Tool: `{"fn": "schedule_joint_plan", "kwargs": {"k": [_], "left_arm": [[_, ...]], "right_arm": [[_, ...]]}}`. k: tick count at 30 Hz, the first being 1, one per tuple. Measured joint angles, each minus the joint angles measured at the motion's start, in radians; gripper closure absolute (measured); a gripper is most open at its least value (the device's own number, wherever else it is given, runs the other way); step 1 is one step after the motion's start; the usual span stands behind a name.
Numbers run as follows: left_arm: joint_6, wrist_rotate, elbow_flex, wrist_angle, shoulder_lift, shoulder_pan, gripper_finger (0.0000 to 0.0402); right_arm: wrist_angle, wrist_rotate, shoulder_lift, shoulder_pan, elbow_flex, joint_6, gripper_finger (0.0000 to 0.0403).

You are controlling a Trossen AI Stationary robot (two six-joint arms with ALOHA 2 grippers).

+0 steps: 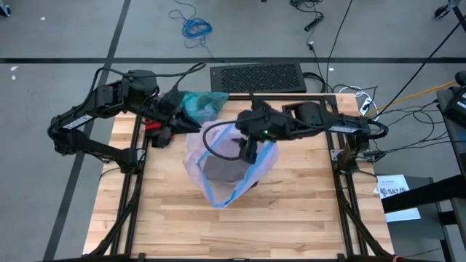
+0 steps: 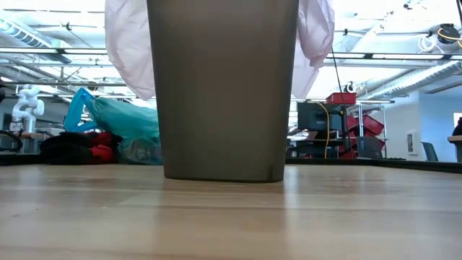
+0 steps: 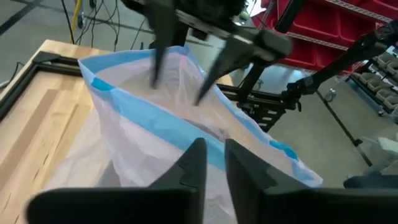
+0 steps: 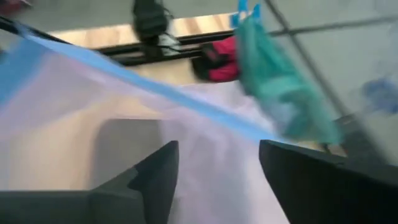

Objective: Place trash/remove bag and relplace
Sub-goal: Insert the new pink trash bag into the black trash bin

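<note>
a: where was everything, taking the bin point(image 2: 222, 87) as the landmark?

b: the bin stood mid-tabletop point(image 1: 291, 218), a smooth grey-brown tapered tub, lined with a pale pink bag point(image 1: 218, 164) edged in blue. my right gripper point(image 1: 250, 151) hung over the bin's mouth, its jaws wide with nothing between them, the pink film just beneath. the teal bag point(image 1: 200, 104) lay behind the bin at the tabletop's far edge, bunched and crinkly, partly over the rim.

a: and your left gripper?

b: my left gripper point(image 1: 177, 102) sat beside the bin's far left, up by the liner's blue edge. its fingers point(image 3: 193, 165) stood narrow, with only a slim gap. i couldn't tell whether they pinched any film, since my wrist view looked past them to the pink liner.

a: how would you have done the step well?

b: i judged the liner was being seated. thin, slippery film like that tends to slide inward, so i'd have pinched the blue hem, spread it evenly over the rim, and kept the fingers from snagging or tearing it. the teal bag i'd have kept well clear of the bin.
</note>
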Motion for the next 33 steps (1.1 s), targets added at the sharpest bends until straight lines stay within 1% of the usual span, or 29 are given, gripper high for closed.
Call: {"fn": "schedule_joint_plan", "kwargs": {"k": [2,6,11,13,15,17,19,20,21,26,33], "left_arm": [[-0.001,0.000,0.000,0.000,0.000,0.000,0.0322],[-0.002,-0.005,0.000,0.001,0.000,0.000,0.0276],[-0.010,-0.038,0.000,0.008,0.001,0.000,0.0239],[-0.016,-0.039,0.000,0.013,0.009,0.000,0.0232],[-0.038,-0.039,0.000,0.013,0.018,0.000,0.0227],[-0.045,-0.039,0.000,0.013,0.031,0.000,0.0223],[-0.066,-0.039,0.000,0.014,0.047,0.000,0.0220],[-0.083,-0.040,0.000,0.017,0.054,0.000,0.0217],[-0.092,-0.039,0.000,0.023,0.061,0.000,0.0214],[-0.121,-0.036,0.000,0.046,0.092,-0.001,0.0195],[-0.167,-0.035,0.000,0.081,0.119,-0.001,0.0165]], "right_arm": [[0.003,0.027,0.000,-0.018,0.000,-0.083,0.0176],[0.010,0.031,0.005,-0.055,0.000,-0.224,0.0157],[0.010,0.024,0.034,-0.097,0.000,-0.307,0.0158],[0.010,0.005,0.051,-0.114,0.000,-0.311,0.0175],[0.009,-0.029,0.067,-0.126,0.000,-0.325,0.0210],[0.011,-0.024,0.075,-0.130,-0.003,-0.338,0.0267],[0.041,-0.024,0.077,-0.129,-0.003,-0.345,0.0342],[0.054,-0.024,0.074,-0.128,-0.003,-0.346,0.0372],[0.062,-0.025,0.072,-0.126,-0.003,-0.345,0.0385],[0.101,-0.031,0.057,-0.126,-0.002,-0.294,0.0400],[0.105,-0.033,0.055,-0.113,-0.002,-0.261,0.0402]]}}
